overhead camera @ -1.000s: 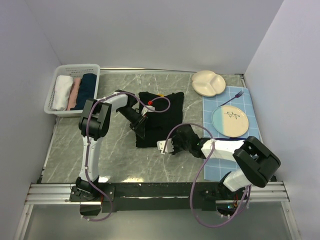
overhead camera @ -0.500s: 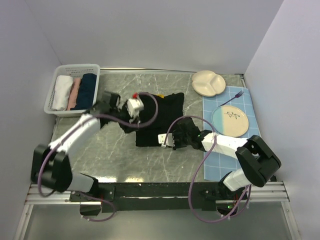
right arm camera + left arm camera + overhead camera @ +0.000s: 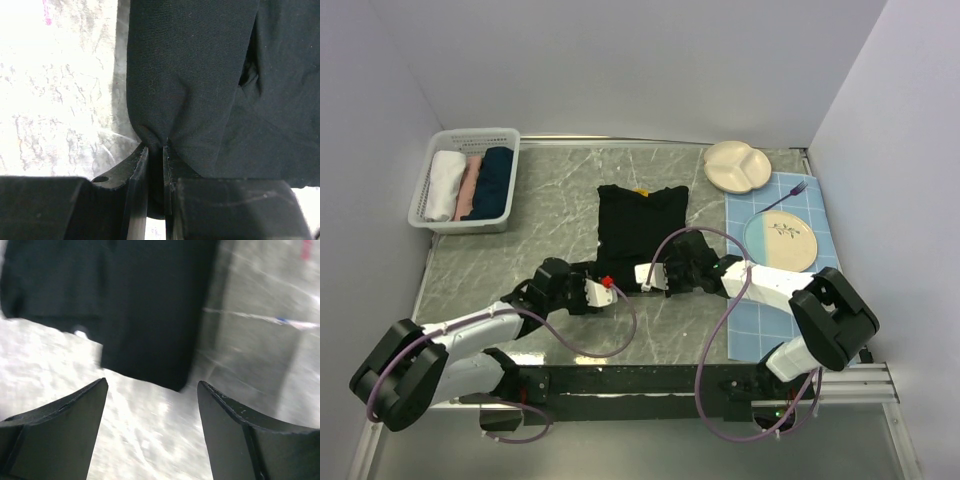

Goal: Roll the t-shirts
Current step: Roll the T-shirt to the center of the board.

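The black t-shirt (image 3: 640,225) lies flat mid-table, folded into a broad rectangle, with a tiny yellow mark at its far edge. My right gripper (image 3: 658,277) is at the shirt's near edge; in the right wrist view it (image 3: 155,147) is shut on a pinched fold of the black cloth (image 3: 190,75). My left gripper (image 3: 603,288) lies low just off the shirt's near left corner. In the blurred left wrist view it (image 3: 151,386) is open over bare marble, with the shirt (image 3: 125,305) ahead of the fingertips and nothing between them.
A white basket (image 3: 470,180) holding rolled cloths stands at the far left. A cream divided plate (image 3: 738,165) sits at the far right. Nearer, a blue placemat (image 3: 810,210) carries a round blue-and-cream plate (image 3: 780,243) and a purple fork (image 3: 783,195).
My left gripper opened, let go of the shirt's left side and swung back to the near left corner. My right gripper closed on the near hem.
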{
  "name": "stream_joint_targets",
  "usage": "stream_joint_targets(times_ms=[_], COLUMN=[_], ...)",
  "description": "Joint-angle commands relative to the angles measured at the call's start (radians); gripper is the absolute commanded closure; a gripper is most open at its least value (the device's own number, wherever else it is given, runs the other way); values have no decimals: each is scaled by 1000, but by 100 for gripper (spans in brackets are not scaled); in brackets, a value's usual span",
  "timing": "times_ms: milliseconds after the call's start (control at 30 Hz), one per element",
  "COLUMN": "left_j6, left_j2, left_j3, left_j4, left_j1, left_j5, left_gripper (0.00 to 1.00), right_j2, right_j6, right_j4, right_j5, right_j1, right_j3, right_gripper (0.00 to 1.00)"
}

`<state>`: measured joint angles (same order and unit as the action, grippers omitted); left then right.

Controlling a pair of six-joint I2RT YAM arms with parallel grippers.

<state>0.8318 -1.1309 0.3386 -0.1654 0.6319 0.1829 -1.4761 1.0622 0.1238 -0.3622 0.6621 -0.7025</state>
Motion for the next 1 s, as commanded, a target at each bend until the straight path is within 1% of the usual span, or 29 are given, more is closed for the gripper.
stream_joint_targets(times_ms=[0,133,167,267,400,533,567,733,767,867,900,967], left_j6=[49,47,49,41,47,29,20,1,-9,-49,-59,-60], left_j2=[-33,-59,-52,-8,29,-12,-42,-133,-171,-243,-257,-285], left_j3=[-1,51,60,66,48,51,54,48,48,92,120,146], left_j4=[-229,-180,-118,-48,-20,-32,-42,-155,-173,-189,-181,-139], left_j1=[6,6,6,11,28,38,38,48,52,60,60,60], left_j5=[-36,12,54,104,122,101,96,84,78,58,55,55], left_gripper=[21,23,24,24,24,25,25,26,27,40,52,69], right_j2=[-6,-16,-19,-29,-24,-26,-26,-29,-26,-23,-20,-16], right_j6=[-19,-37,-50,-60,-73,-84,-85,-103,-107,-114,-120,-125], right_j4=[20,30,34,34,33,37,36,50,51,60,62,77], right_j5=[-34,-34,-29,-27,-27,-26,-26,-32,-35,-41,-43,-50], right_j1=[-7,-7,-7,-9,-10,-12,-12,-13,-13,-13,-15,-13], right_j3=[-35,-52,-58,-71,-71,-78,-75,-92,-91,-92,-94,-95], right_gripper=[92,92,92,92,92,92,92,92,92,92,92,92])
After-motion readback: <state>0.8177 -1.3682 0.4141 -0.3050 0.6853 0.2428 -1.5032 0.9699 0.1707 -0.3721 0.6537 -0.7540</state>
